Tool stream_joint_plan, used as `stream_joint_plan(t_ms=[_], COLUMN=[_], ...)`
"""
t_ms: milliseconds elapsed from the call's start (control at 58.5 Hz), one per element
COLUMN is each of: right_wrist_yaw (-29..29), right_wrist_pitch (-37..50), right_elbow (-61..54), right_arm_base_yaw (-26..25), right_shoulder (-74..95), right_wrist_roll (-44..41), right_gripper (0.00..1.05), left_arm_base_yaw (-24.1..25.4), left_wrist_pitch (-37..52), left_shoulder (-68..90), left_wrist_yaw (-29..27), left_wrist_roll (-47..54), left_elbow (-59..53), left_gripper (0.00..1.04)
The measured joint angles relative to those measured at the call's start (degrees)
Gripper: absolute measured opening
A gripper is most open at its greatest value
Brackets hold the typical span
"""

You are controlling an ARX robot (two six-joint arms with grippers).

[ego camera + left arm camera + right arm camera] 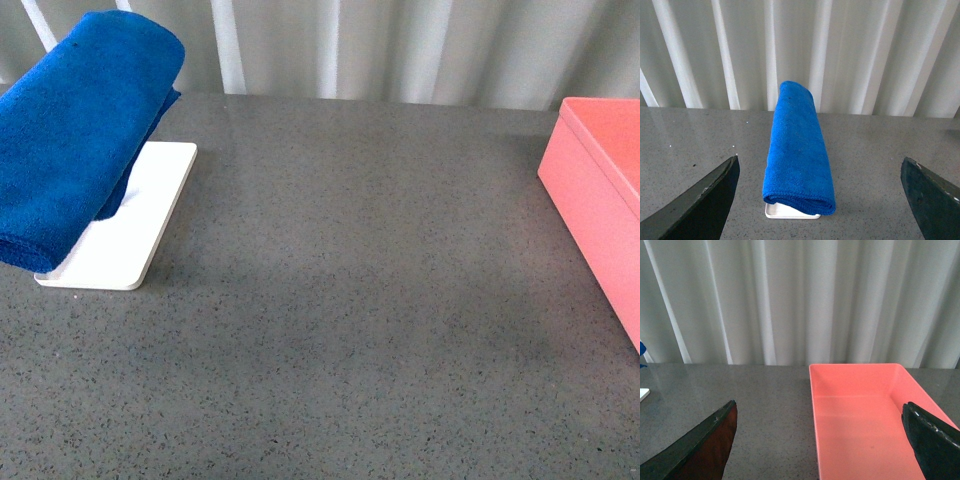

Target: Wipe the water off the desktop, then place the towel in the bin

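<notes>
One bin (598, 195) in play, salmon pink, sitting at the desktop's (350, 320) right edge toward the far side. The right wrist view looks straight into it (865, 420): only its own pink floor and walls show inside. Over at the far left corner, one white tray (135, 225) lies flat, and it carries the one towel (80, 130), bright blue, folded into a long thick bundle raised above the tray's base; what props it up is hidden. Two grippers, both hanging above the desktop. The left gripper (818, 161) has its jaws spread wide, nothing between them, facing the towel (797, 150) end-on. The right gripper (819, 404) is equally wide apart and holds nothing, facing the bin's near wall.
</notes>
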Motion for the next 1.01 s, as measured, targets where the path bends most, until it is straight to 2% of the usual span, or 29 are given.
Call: stream_joint_plan(t_ms=[1008], right_wrist_yaw=[0.0], right_wrist_pitch=[0.0], right_elbow=[0.0], right_arm_base_yaw=[0.0], right_shoulder=[0.0], right_wrist_roll=[0.0], right_gripper=[0.98], left_arm_base_yaw=[0.0], left_wrist_pitch=[0.0], left_shoulder=[0.0], left_wrist_yaw=[0.0], left_wrist_roll=[0.0], left_elbow=[0.0], left_gripper=[0.98])
